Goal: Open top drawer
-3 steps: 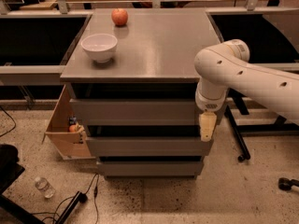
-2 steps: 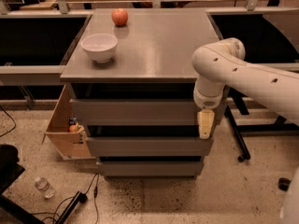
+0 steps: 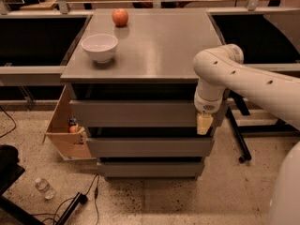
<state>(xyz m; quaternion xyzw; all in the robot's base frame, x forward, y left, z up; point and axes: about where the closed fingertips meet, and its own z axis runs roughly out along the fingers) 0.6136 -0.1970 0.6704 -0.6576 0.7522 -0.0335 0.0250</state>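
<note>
The top drawer (image 3: 136, 113) is a wide matte-grey front just under the cabinet top, the widest of the three fronts. Its front stands slightly out, with a dark gap above it. My gripper (image 3: 204, 123) hangs from the white arm (image 3: 243, 78) at the drawer's right end, its yellowish fingertips in front of the drawer's lower right corner. Two more grey drawer fronts (image 3: 150, 146) sit below it.
A white bowl (image 3: 99, 47) and a red apple (image 3: 120, 17) sit on the grey cabinet top (image 3: 154, 41). A cardboard box (image 3: 65, 130) stands at the cabinet's left. A plastic bottle (image 3: 44, 187) and cables lie on the floor. A black stand (image 3: 239, 135) is at the right.
My arm and gripper have shifted slightly to the left along the top drawer front. The drawer looks much the same.
</note>
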